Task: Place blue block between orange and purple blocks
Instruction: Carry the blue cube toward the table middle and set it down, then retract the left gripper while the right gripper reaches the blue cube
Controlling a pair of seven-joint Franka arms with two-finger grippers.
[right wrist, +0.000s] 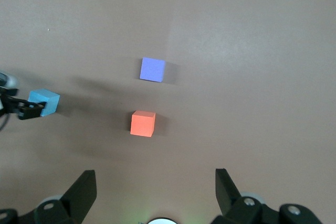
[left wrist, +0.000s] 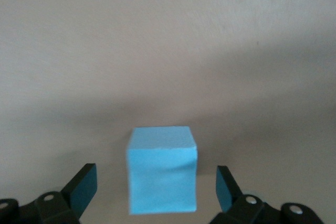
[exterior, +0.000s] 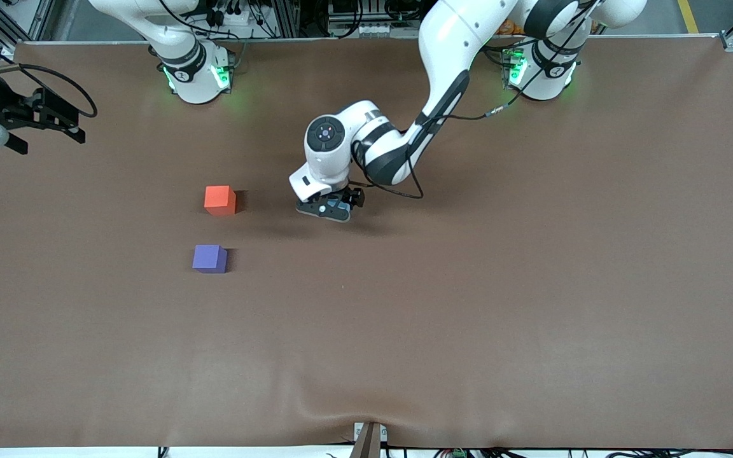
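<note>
The blue block point(left wrist: 161, 177) sits on the brown table between the fingers of my left gripper point(left wrist: 156, 183), which is open, with a gap on each side of the cube. In the front view my left gripper point(exterior: 331, 208) is low over the table's middle and the blue block point(exterior: 342, 206) barely shows under it. The orange block point(exterior: 220, 200) lies beside it toward the right arm's end. The purple block point(exterior: 209, 259) lies nearer the front camera than the orange one, with a gap between them. My right gripper point(right wrist: 156, 187) waits open and empty, high over the table point(right wrist: 252, 51).
The right arm's hand point(exterior: 42, 121) hangs at its end of the table, near the robots' edge. Both bases point(exterior: 196, 76) stand along that edge. A bracket point(exterior: 368, 439) sticks up at the edge nearest the front camera.
</note>
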